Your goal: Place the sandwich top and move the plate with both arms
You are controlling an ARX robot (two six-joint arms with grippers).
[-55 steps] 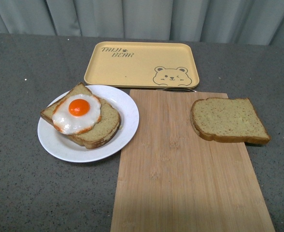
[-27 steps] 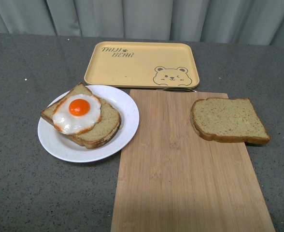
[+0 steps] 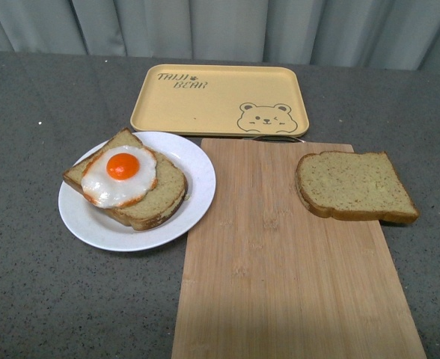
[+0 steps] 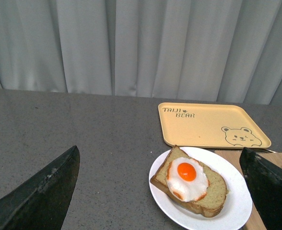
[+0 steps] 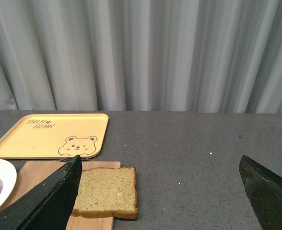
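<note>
The sandwich top (image 3: 355,186), a plain tan bread slice, lies flat on the right side of the wooden board (image 3: 280,262); it also shows in the right wrist view (image 5: 107,191). The white plate (image 3: 192,196) sits left of the board and holds a bread slice with a fried egg (image 3: 120,176); the plate shows in the left wrist view (image 4: 237,211) too. Neither arm shows in the front view. My left gripper (image 4: 162,201) is open and empty, well back from the plate. My right gripper (image 5: 162,201) is open and empty, well back from the sandwich top.
A yellow tray (image 3: 220,97) with a bear drawing lies behind the plate and board. Everything rests on a dark grey speckled table (image 3: 33,112). A grey curtain (image 3: 220,26) hangs along the far edge.
</note>
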